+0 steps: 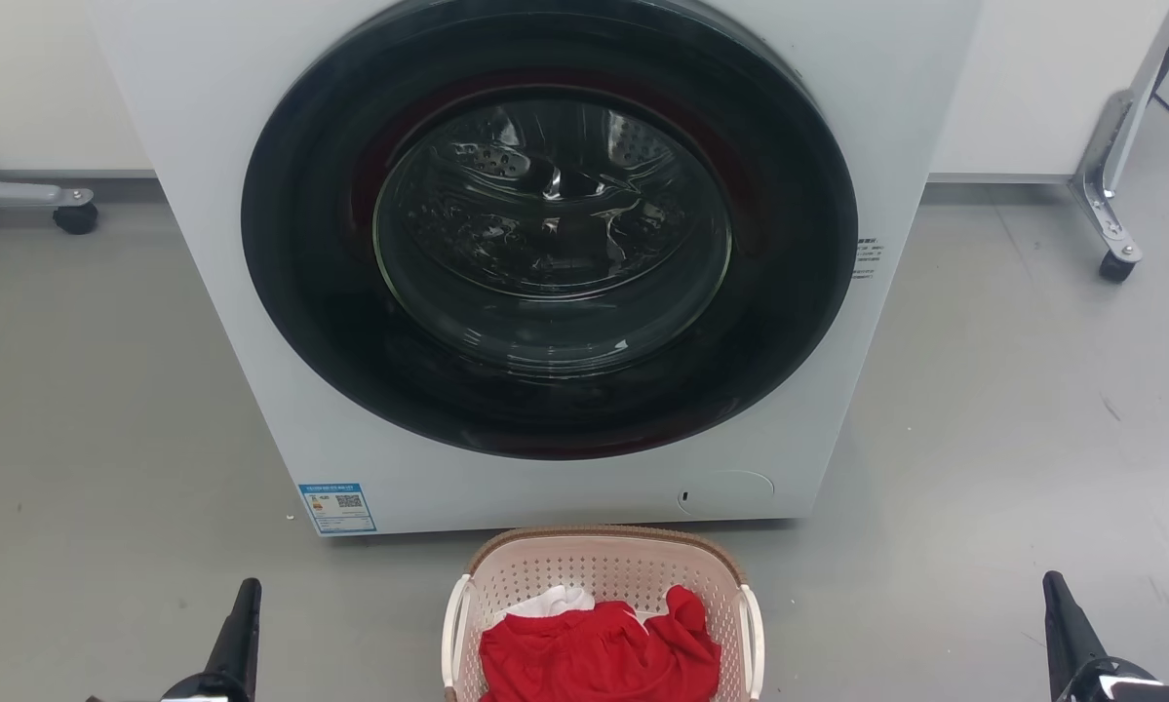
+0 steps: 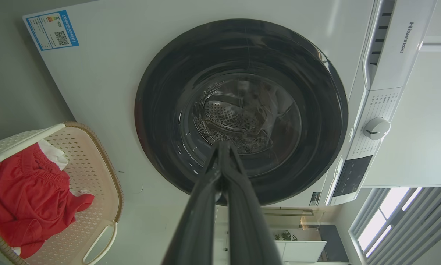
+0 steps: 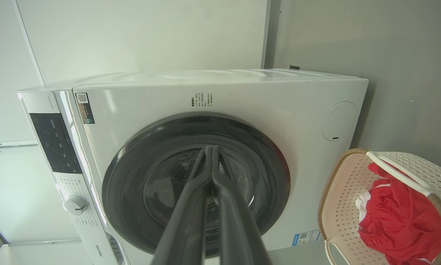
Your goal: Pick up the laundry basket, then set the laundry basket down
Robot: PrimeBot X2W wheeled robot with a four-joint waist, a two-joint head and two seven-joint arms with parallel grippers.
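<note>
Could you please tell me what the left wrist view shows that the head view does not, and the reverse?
Left wrist view adds the washing machine's control dial, its Hisense lettering and a window. Head view adds wheeled metal legs and the right gripper. Both show the laundry basket with red clothing, the machine's round door and the left gripper.
</note>
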